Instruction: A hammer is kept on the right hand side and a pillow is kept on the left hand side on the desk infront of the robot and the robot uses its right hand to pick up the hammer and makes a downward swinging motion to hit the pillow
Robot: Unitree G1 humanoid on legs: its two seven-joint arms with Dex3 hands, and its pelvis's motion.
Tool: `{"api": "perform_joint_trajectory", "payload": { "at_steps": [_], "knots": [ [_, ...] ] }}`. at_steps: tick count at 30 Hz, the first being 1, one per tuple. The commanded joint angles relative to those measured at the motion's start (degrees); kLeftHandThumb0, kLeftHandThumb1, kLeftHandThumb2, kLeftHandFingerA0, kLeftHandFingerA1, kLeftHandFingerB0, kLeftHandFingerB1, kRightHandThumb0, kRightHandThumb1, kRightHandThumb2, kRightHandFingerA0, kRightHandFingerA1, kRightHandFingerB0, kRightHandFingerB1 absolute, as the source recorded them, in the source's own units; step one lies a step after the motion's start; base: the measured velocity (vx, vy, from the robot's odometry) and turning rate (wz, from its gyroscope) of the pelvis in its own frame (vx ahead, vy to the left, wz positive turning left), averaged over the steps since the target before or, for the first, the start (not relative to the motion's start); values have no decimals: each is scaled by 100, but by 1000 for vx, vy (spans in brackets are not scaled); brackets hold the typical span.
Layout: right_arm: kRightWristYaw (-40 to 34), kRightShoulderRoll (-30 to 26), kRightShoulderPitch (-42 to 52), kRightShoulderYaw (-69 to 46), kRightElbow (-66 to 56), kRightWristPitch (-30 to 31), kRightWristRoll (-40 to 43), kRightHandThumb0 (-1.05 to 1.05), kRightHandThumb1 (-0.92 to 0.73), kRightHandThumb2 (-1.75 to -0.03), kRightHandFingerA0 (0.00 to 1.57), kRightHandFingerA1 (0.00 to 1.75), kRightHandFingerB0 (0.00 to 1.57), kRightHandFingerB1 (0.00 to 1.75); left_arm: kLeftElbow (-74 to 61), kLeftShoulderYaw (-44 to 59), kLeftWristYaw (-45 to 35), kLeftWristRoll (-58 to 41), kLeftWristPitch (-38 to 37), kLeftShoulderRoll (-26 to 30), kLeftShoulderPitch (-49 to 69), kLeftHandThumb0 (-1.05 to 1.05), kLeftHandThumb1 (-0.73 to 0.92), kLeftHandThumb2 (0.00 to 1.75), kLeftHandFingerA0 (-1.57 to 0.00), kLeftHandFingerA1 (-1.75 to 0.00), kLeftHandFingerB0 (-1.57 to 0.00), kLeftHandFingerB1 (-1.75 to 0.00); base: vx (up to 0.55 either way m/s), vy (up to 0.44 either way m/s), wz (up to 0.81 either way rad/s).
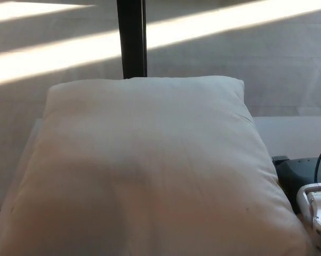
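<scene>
A large white pillow (144, 170) fills most of the tabletop (294, 136), lying flat. At the near right edge, just beside the pillow, the right hand (310, 194) shows only partly; whether its fingers hold anything cannot be told. The hammer is hidden.

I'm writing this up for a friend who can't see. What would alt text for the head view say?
A large white pillow fills most of the view, lying on a pale desk. At the lower right edge, part of the robot's right hand shows, dark grey and white; no hammer is clearly visible. Behind, sunlight stripes cross the floor beside a dark vertical post.
</scene>
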Motion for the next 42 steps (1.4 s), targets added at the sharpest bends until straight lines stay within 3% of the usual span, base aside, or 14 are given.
{"api": "perform_joint_trajectory", "payload": {
  "at_steps": [1, 5, 6, 8, 9, 16, 17, 18, 19, 27, 31, 32, 33, 42],
  "knots": [
    [-394, -81, 1187, 251, 442, -1626, 118, -29, -76, -80, 81, 170, 73, 126, 3, -7, -4, -7, -84, 119, -15, -68, 77, 63, -76, -53, -65, -48, 0, 0, 0],
    [-361, -162, 1222, 201, 381, -1681, 157, -28, -74, -81, 83, 168, 76, 116, 1, -28, -15, 16, -139, 118, 0, -69, 77, 63, -76, -53, -64, -49, 0, 0, 0],
    [-419, -216, 1253, 159, 373, -1711, 178, -31, -74, -82, 85, 165, 79, 74, -20, -16, -15, -4, -128, 107, 17, -69, 76, 63, -79, -54, -67, -50, 0, 0, 0],
    [-535, -278, 1285, 130, 374, -1780, 169, -31, -71, -86, 87, 167, 83, 65, -28, -27, -4, 4, -121, 105, 24, -71, 76, 63, -82, -56, -68, -49, 0, 0, 0],
    [-667, -347, 1317, 109, 385, -1865, 152, -32, -72, -86, 87, 167, 80, 91, -16, -43, 16, 24, -116, 108, 21, -71, 77, 62, -80, -56, -68, -49, 0, 0, 0],
    [-695, -663, 1424, -168, 337, -2029, 349, -30, -66, -77, 86, 157, 80, 77, -40, -19, 43, -18, -71, 105, 13, -68, 77, 63, -78, -57, -66, -50, 0, 0, 0],
    [-698, -714, 1402, -199, 399, -2089, 352, -36, -49, -96, 110, 129, 79, 85, -38, 3, 94, -39, -41, 98, -2, -68, 76, 63, -82, -57, -69, -51, 0, 0, 0],
    [-703, -719, 1401, -217, 415, -2117, 342, -36, -49, -96, 110, 129, 79, 85, -38, 5, 100, -41, -38, 98, -4, -68, 76, 63, -82, -57, -69, -51, 0, 0, 0],
    [-523, -817, 1318, -337, 444, -2111, 427, -30, -66, -71, 83, 154, 73, 65, -70, 13, 75, -55, -22, 117, 11, -69, 77, 63, -78, -57, -68, -51, 0, 0, 0],
    [-845, -1090, 1339, -1203, 680, -2334, 817, -27, -62, -82, 90, 158, 77, 67, -22, -26, 44, -3, -79, 159, 87, -68, 78, 63, -77, -52, -66, -48, 0, 0, 0],
    [-636, -874, 1288, -2205, 851, -2141, 1590, -31, -75, -75, 86, 110, 67, 62, 21, 21, 64, -35, -114, 144, 111, -68, 77, 63, -84, -55, -71, -50, 0, 0, 0],
    [-654, -870, 1270, -2348, 847, -2145, 1664, -31, -75, -75, 86, 110, 67, 62, 13, 24, 94, -38, -118, 135, 118, -68, 77, 63, -84, -55, -71, -50, 0, 0, 0],
    [-654, -841, 1246, -2541, 746, -2037, 1760, -30, -64, -89, 87, 144, 73, 68, -16, -66, 40, 49, -131, 181, 159, -68, 80, 64, -79, -54, -67, -49, 0, 0, 0],
    [-560, -694, 1210, -3136, 593, -2000, 1877, -35, -59, -87, 91, 161, 81, 85, -132, 48, 29, -82, -98, 146, 251, -67, 78, 63, -77, -55, -67, -51, 0, 0, 0]
  ]
}}
